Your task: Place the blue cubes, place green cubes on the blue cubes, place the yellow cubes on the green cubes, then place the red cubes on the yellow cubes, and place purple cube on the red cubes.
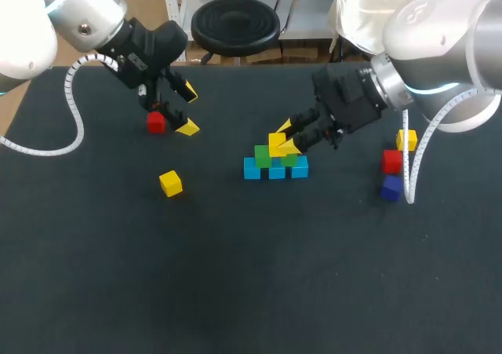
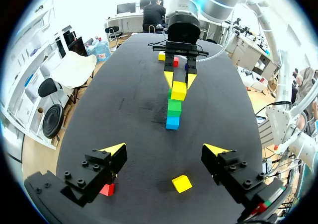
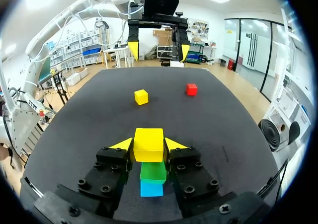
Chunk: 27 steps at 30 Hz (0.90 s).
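Progress: base layer looks done. Three light-blue cubes (image 1: pixel 276 170) sit in a slightly spaced row at centre frame on the black matte bench (image 1: pixel 235 283). Two green cubes (image 1: pixel 262 155) sit on top of the row, so the second layer also looks done.

Third layer is in hand. The right gripper (image 1: pixel 285 136) is closed on a yellow cube (image 3: pixel 148 143), a finger flat against each side face. The cube is directly over the green layer. It looks seated, but I cannot tell whether its weight is fully down.

Left to do, by my judgement: release this cube, add any further yellow, then the red layer, then the purple cap.

Stock not yet placed:
- loose yellow cube (image 1: pixel 170 183), left of centre, alone
- red cube (image 1: pixel 156 122), upper left, just beside the left gripper (image 1: pixel 189 111)
- right-edge cluster, top to bottom: another yellow cube (image 1: pixel 406 140), a second red cube (image 1: pixel 391 161) and a dark blue-purple cube (image 1: pixel 391 187), probably the cap piece

The left gripper is spread wide and holds nothing. In its wrist view the red cube lies by one finger, not between the two.

Materials: all cubes are the same small size, solid-coloured, smooth and sharp-edged, probably painted wood or plastic. They have flat faces, so they should stack cleanly but slide if nudged. The bench cover is dull and cloth-like, with no glare.
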Tool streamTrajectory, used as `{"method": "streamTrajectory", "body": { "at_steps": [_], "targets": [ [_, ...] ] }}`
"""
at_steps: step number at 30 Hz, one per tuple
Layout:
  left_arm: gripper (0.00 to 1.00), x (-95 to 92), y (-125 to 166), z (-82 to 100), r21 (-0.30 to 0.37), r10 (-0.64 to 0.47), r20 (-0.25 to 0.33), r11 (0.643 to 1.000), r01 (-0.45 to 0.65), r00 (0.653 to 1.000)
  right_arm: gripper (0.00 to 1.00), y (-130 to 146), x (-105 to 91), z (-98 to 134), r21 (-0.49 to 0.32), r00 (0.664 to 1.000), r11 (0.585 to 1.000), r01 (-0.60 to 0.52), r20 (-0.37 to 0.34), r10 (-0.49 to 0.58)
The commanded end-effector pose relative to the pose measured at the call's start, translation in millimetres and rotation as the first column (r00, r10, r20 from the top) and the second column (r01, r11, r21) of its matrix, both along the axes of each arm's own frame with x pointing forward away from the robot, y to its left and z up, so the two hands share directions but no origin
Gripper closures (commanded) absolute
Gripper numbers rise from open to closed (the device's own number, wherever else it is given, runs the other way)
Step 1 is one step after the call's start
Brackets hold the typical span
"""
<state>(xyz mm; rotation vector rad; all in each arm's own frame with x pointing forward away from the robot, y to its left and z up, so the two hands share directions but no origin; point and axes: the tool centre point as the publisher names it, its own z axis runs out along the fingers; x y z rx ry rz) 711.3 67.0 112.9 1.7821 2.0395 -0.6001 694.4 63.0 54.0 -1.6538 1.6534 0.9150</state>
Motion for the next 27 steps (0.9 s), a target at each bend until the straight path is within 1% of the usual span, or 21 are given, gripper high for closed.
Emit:
{"method": "streamTrajectory", "body": {
  "at_steps": [1, 19, 20, 22, 23, 27],
  "targets": [
    [0.00, -0.4, 0.6, -0.1, -0.001, -0.001, 0.001, 1.000, 0.001, 1.000, 1.00, 0.9, 1.4, -1.1, 0.001, 1.000, 1.000, -0.001, -0.002, 0.001],
    [0.00, -0.4, 0.6, -0.1, -0.001, -0.001, 0.001, 1.000, 0.001, 1.000, 1.00, 2.7, 4.6, -3.0, -0.002, 1.000, 1.000, -0.009, -0.008, 0.009],
    [0.00, -0.4, 0.6, -0.1, -0.001, -0.001, 0.001, 1.000, 0.001, 1.000, 0.95, 2.8, 4.9, -3.1, -0.002, 1.000, 1.000, -0.009, -0.009, 0.009],
    [0.00, -0.4, 0.6, -0.1, -0.001, -0.001, 0.001, 1.000, 0.001, 1.000, 0.72, 3.1, 5.8, -3.5, -0.003, 1.000, 1.000, -0.011, -0.011, 0.011],
    [0.00, -0.4, 0.6, -0.1, -0.001, -0.001, 0.001, 1.000, 0.001, 1.000, 0.66, 3.1, 6.0, -3.6, -0.003, 1.000, 1.000, -0.012, -0.012, 0.012],
    [0.00, -0.4, 0.6, -0.1, -0.001, -0.001, 0.001, 1.000, 0.001, 1.000, 0.58, 3.0, 7.2, -3.2, -0.003, 1.000, 1.000, -0.010, -0.010, 0.010]
  ]
}}
